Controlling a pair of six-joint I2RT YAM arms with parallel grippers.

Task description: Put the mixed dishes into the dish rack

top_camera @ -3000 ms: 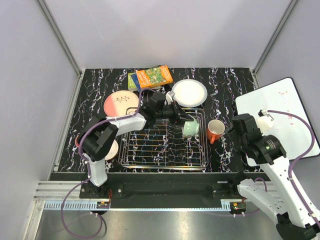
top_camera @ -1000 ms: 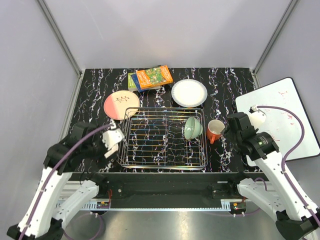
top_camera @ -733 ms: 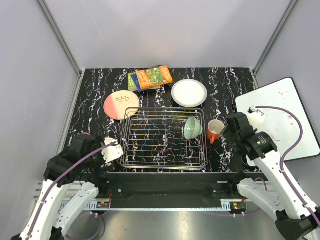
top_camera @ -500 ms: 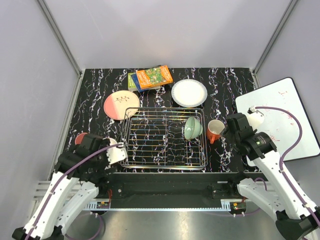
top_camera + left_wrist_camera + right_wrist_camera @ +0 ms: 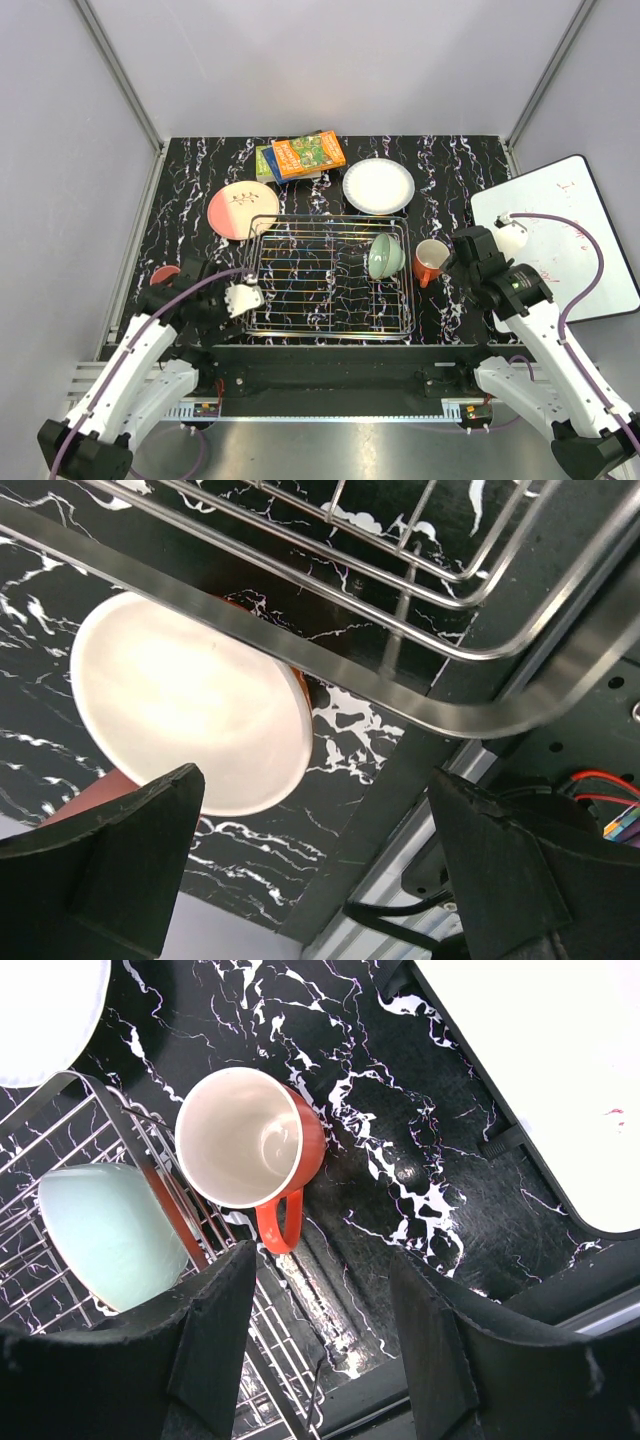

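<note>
Orange-red mug [image 5: 250,1140], cream inside, upright beside wire dish rack [image 5: 320,290]; left gripper [image 5: 315,815], right gripper [image 5: 322,1285] both spread

Dish rack [image 5: 300,285]: left and middle grid lay open from above; pale green bowl [image 5: 384,256], on edge, blocked the right end; orange-red mug [image 5: 250,1140] stood just beside the rack's right wall, handle toward the spread right claw [image 5: 320,1330]; open bench [image 5: 400,1130] beyond it; rack's corner rim crossed the orange bowl's [image 5: 190,715] edge before the spread left claw [image 5: 310,870].
</note>
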